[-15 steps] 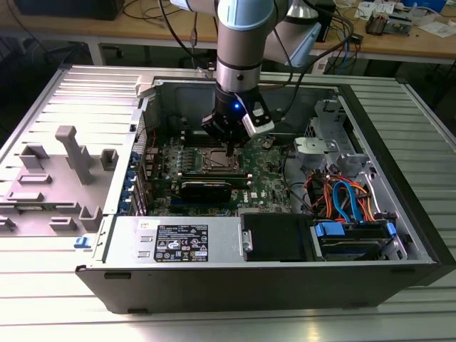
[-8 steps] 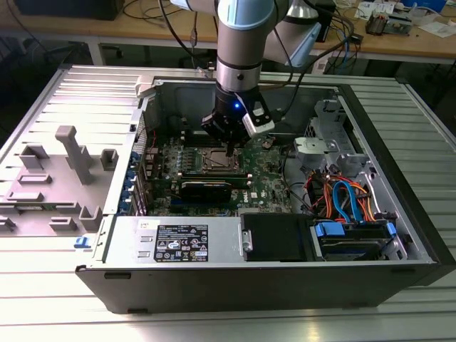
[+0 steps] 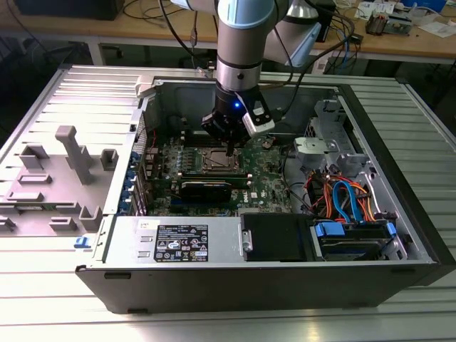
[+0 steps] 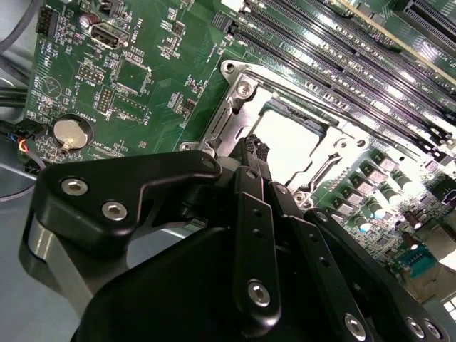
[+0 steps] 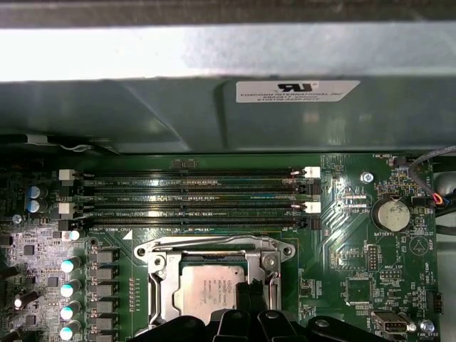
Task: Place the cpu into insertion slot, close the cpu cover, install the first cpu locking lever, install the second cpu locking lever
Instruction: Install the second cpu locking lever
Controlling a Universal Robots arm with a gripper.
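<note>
Workshop surface (image 3: pixel 43 306) under the opened computer case (image 3: pixel 399 278), cabling all around. The cpu (image 5: pixel 206 293) is already sitting in the insertion slot (image 5: pixel 153 285), with the cpu cover (image 5: pixel 214 249) framing it, green motherboard (image 5: pixel 349 285) around. My jaws (image 4: pixel 255 153) look pinched together at the tips with nothing in them, hovering right at the chip's edge. Risk as I see it: drifting sideways and scraping the chip, or bumping the memory slots (image 5: pixel 192 203) nearby.

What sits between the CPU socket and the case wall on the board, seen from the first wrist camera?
Four long memory slots run side by side between the socket's metal cover and the grey case wall, in the first wrist view. The chip sits in the socket.
</note>
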